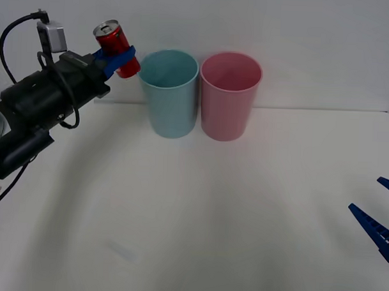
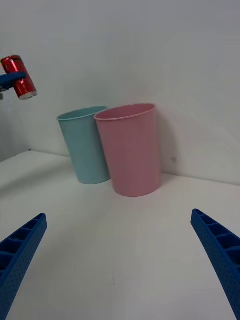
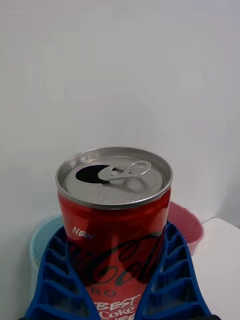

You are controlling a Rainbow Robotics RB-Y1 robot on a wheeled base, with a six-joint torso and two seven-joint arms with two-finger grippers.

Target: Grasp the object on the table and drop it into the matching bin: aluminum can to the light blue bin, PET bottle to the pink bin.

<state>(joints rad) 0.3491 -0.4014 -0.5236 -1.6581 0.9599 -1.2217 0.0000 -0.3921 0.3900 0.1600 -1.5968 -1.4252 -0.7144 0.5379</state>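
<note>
Left end effector (image 1: 121, 58) clamped on red Coke can (image 1: 117, 47), tilted, airborne just left of light blue bin (image 1: 169, 93). Left wrist cam: tab opened. Right end effector (image 2: 120, 260) fingers apart, raised over tabletop (image 1: 198, 216); pink bin (image 1: 229, 95) touching blue.

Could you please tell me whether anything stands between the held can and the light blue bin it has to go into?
Nothing visible does. The left gripper holds the red can in the air, up beside the rim of the light blue bin, whose mouth is open. The pink bin stands on the bin's far side.
</note>
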